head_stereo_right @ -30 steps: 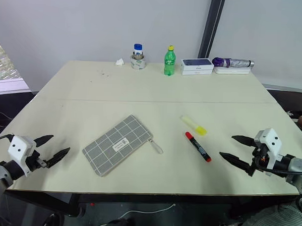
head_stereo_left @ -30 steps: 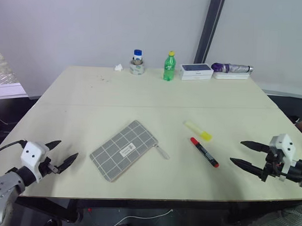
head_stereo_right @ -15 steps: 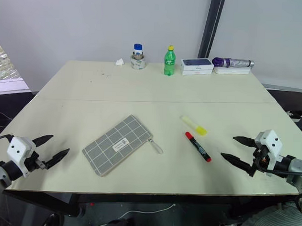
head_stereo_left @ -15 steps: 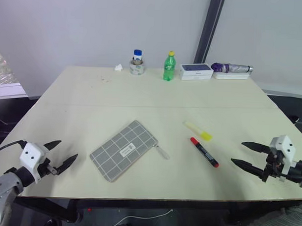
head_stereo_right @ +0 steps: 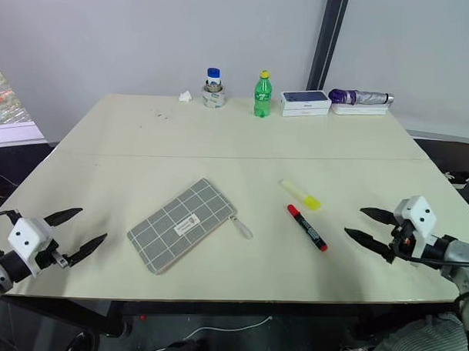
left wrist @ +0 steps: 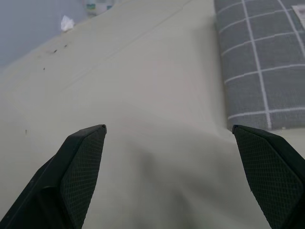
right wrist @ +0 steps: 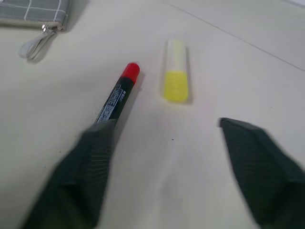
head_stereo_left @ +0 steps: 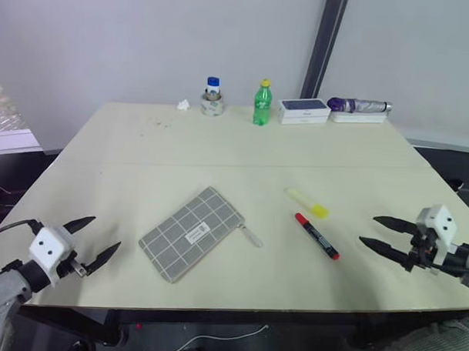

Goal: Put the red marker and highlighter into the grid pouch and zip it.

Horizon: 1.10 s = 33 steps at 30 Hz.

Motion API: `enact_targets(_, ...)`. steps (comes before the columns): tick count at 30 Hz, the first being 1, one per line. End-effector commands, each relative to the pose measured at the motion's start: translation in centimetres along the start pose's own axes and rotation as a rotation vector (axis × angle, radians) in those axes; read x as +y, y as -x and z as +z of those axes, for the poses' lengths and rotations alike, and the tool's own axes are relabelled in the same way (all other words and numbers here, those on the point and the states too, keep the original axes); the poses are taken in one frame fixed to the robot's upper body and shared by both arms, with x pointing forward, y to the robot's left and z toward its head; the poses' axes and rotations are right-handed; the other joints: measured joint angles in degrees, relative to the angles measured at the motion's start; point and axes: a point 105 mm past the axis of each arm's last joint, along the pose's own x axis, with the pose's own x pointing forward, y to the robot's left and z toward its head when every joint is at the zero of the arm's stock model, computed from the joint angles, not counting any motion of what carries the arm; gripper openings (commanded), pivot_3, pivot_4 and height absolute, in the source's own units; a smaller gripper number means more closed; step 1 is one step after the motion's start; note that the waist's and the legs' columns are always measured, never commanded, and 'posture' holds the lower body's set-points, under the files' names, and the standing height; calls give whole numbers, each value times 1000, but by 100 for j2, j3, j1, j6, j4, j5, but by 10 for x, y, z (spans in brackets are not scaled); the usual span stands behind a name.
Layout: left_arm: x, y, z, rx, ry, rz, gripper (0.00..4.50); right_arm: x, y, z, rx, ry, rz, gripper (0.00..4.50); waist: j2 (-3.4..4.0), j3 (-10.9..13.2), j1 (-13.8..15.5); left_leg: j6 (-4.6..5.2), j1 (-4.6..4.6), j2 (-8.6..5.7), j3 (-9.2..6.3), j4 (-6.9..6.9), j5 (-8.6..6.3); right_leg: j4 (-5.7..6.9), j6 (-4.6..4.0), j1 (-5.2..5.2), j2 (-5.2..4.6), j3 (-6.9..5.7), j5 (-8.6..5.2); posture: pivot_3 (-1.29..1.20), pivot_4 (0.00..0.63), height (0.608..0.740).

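Left gripper (head_stereo_left: 88,240) gapes empty at the tabletop's (head_stereo_left: 220,152) near left corner; one grid pouch (head_stereo_left: 192,232), one highlighter (head_stereo_left: 308,202) and one red marker (head_stereo_left: 317,236) lie mid-table, nothing between; right gripper (head_stereo_left: 377,233) parted, empty; green bottle (head_stereo_left: 262,102), jar (head_stereo_left: 212,97), box (head_stereo_left: 304,110) line the far edge

The right gripper (right wrist: 164,143) hangs over the pale surface (right wrist: 248,62) with its two black fingers (right wrist: 90,176) spread apart and nothing between them. Just ahead of one finger lies the red marker (right wrist: 116,95), red cap pointing away. Beside it, ahead of the gap, lies the highlighter (right wrist: 176,71), apart from the marker. Farther off, past the marker, are a corner of the grid pouch (right wrist: 33,10) and its pale zipper pull (right wrist: 35,44).
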Motion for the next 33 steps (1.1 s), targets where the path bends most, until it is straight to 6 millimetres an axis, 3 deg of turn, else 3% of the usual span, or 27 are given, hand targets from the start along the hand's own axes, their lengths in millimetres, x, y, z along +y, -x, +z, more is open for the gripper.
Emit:
enact_targets(1,-3,-5,19,-51,-156,-76,4500,13,-31,30,-117,64,13,1601,2,-1,-13,0,0,1,0,0,0,0,-1,0,1,0,0,0,150,740)
enact_targets(4,-12,-9,24,-62,-197,-135,4500,31,-66,45,-202,59,42,57,4,-1,-31,0,0,5,2,-3,0,1,-3,-5,3,2,1,0,150,740)
enact_targets(10,-25,-5,28,-85,-349,-177,4500,66,-129,67,-263,132,78,57,4,0,-8,0,-9,3,7,-6,0,0,-2,-17,4,5,2,0,150,740)
enact_targets(18,-58,-4,25,-127,-543,-248,4500,95,-201,67,-181,243,47,57,4,0,-17,0,-9,2,9,-7,0,8,-2,-25,8,7,2,0,150,740)
enact_targets(23,-79,-10,18,-138,-570,-315,4500,104,-221,60,-137,261,48,57,4,0,-16,0,-10,2,11,-9,0,9,-2,-26,11,7,2,0,150,740)
enact_targets(33,-92,-27,6,-133,-579,-364,4500,113,-238,45,-61,369,71,57,8,-2,-16,-1,-5,2,10,-7,1,17,-2,-25,15,8,2,0,150,740)
